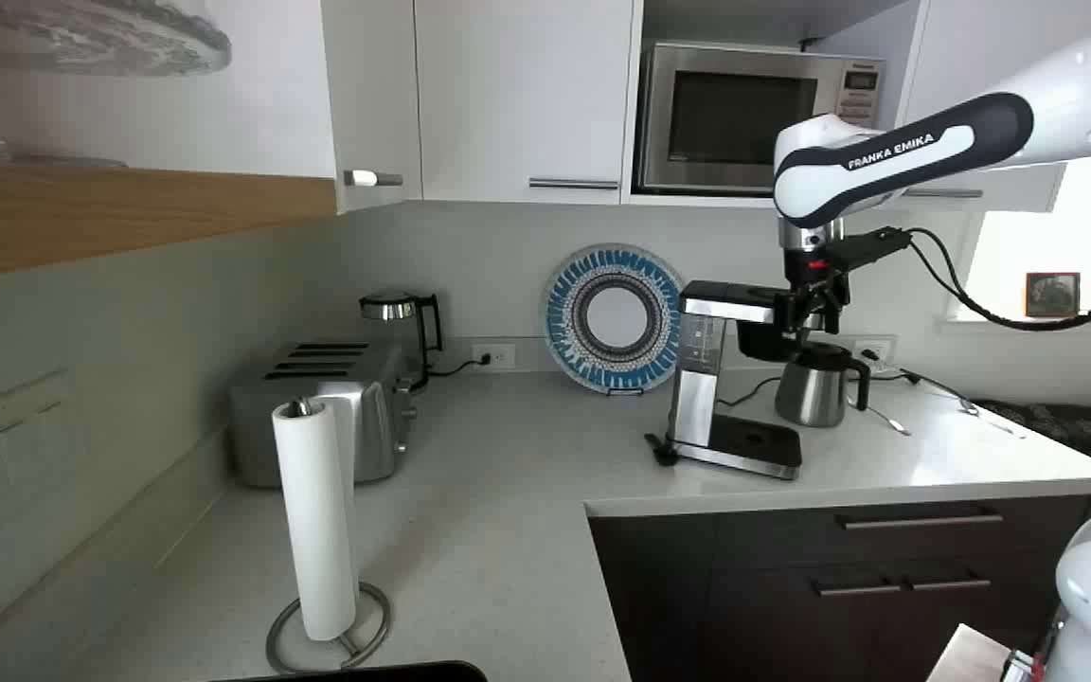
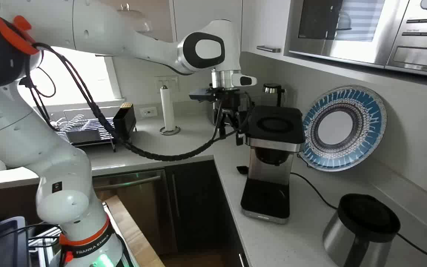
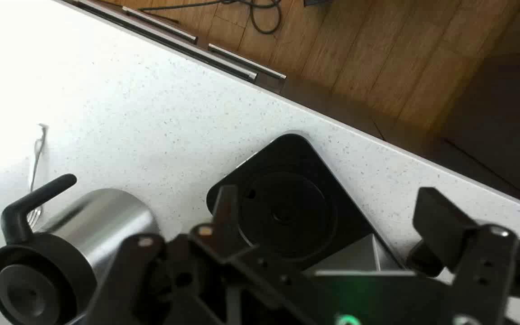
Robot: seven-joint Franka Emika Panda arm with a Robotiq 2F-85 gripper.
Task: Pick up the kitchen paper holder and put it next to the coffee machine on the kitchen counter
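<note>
The kitchen paper holder, a white roll on a round metal base, stands upright on the grey kitchen counter (image 1: 498, 493). It shows in both exterior views (image 1: 313, 521) (image 2: 167, 109), not in the wrist view. The black and silver coffee machine (image 1: 695, 407) stands near the counter's inner corner, also seen from the far side (image 2: 272, 124). Its black base (image 3: 287, 212) lies below my jaws in the wrist view. Its steel pot (image 1: 813, 396) stands apart beside it. My gripper (image 1: 806, 322) is open and empty, pointing down at the coffee machine's top; contact cannot be told. The holder is well away from it.
A steel toaster (image 1: 366, 426) and a glass kettle (image 1: 413, 327) stand behind the holder. A patterned plate (image 2: 343, 128) leans on the wall. A dish rack (image 2: 87, 133) stands beyond. A wooden shelf (image 1: 129, 213) and a microwave (image 1: 744, 123) hang above. A fork (image 3: 36, 158) lies near the pot.
</note>
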